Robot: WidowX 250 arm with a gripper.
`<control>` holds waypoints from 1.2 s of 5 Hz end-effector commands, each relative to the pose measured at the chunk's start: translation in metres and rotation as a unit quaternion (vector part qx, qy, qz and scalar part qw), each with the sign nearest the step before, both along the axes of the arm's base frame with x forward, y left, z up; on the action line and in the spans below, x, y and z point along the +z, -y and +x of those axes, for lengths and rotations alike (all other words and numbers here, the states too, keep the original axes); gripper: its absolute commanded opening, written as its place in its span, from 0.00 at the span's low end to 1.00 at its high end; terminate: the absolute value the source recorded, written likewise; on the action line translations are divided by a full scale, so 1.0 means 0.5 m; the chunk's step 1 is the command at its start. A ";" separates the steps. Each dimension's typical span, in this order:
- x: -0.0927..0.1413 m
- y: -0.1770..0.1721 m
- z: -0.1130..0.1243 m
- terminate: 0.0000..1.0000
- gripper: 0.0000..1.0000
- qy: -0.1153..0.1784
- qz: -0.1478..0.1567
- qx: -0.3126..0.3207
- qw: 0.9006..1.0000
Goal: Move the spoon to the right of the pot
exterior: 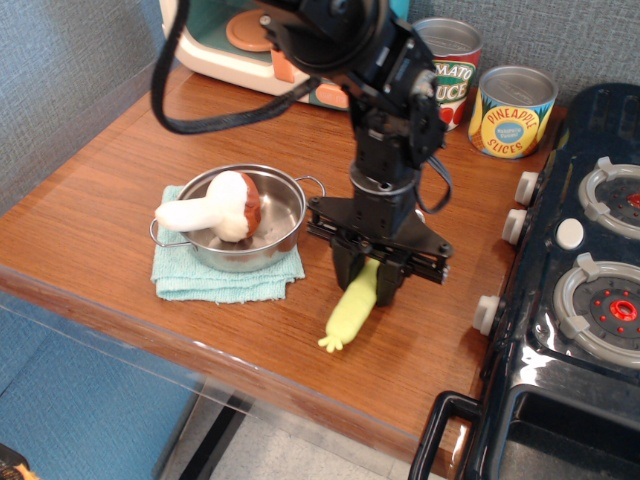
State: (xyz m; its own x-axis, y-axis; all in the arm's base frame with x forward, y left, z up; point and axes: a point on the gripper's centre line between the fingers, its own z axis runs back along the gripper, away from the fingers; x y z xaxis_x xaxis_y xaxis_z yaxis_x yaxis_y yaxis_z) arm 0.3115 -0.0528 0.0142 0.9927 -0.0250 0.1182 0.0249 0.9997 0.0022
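The spoon [352,312] shows as a thick pale yellow-green handle sloping down to the front left; its other end is hidden by the gripper. My gripper [368,284] points straight down and is shut on the handle's upper end, holding it at or just above the wooden table, I cannot tell which. The steel pot [285,215] with two wire loop handles stands on a folded teal cloth [222,280] at the left. A white-stemmed, brown-capped toy mushroom [218,206] lies in the pot. The gripper is just right of the pot's right handle.
A toy microwave [215,35] stands at the back left. A tomato sauce can [452,75] and a pineapple slices can [512,110] stand at the back right. A black toy stove [580,280] fills the right side. The table's front edge [250,385] runs close below the spoon.
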 end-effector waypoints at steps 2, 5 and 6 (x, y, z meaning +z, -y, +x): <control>0.108 -0.006 -0.026 0.00 1.00 0.060 -0.019 -0.036 0.997; 0.174 -0.028 -0.054 0.00 1.00 0.085 -0.040 -0.037 0.995; 0.174 -0.028 -0.054 1.00 1.00 0.085 -0.040 -0.037 0.995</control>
